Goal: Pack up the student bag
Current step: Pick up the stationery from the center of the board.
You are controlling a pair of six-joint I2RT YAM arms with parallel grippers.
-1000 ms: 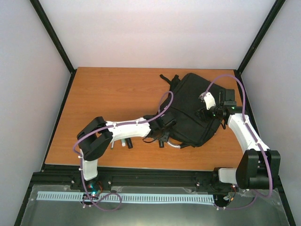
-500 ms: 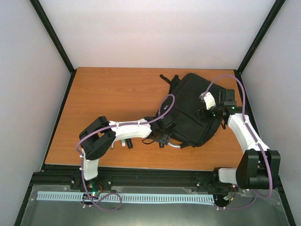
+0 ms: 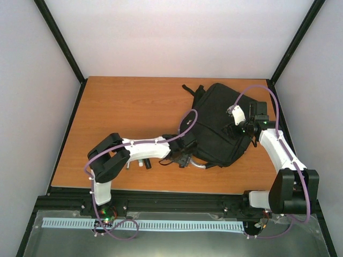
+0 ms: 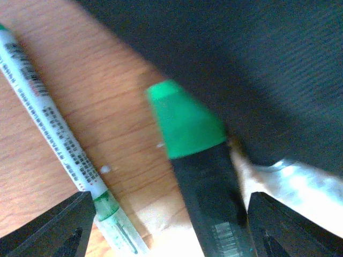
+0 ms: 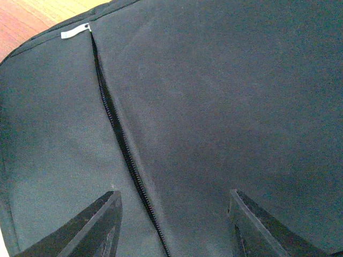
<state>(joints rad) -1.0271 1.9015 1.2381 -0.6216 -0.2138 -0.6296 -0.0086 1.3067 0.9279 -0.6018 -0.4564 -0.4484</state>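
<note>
The student bag [image 3: 220,123] lies flat on the counter [image 3: 128,107], directly beneath the right fingers [image 5: 91,227] and just ahead and to the right of the left fingers [image 4: 69,235]. That split looks deliberate: one arm over the bag to steady or open it, the other down at the bag's near edge, where the loose writing things lie waiting to be packed.

The left fingers stand wide apart, low over the counter. A green-capped marker [image 4: 185,120] with a dark barrel lies between them, nearer the right-hand finger than the left. There is a gap on both sides, so nothing is gripped. A white pen [image 4: 48,134] with green print lies just inside the left-hand finger, running away at a slant. The bag's silvery handle loop [image 4: 300,184] sits beside the right-hand finger, against the marker's barrel. Straddling the marker like this suits a pick, though the view is blurred.

The right fingers are also spread, at a moderate width, with only black fabric between them and nothing held. The bag's zip [image 5: 120,144] runs from between the fingers away to the front left, closed along its visible length, and its pull [image 5: 75,33] is far ahead of the tips. Whether the tips press on the fabric I cannot tell
</note>
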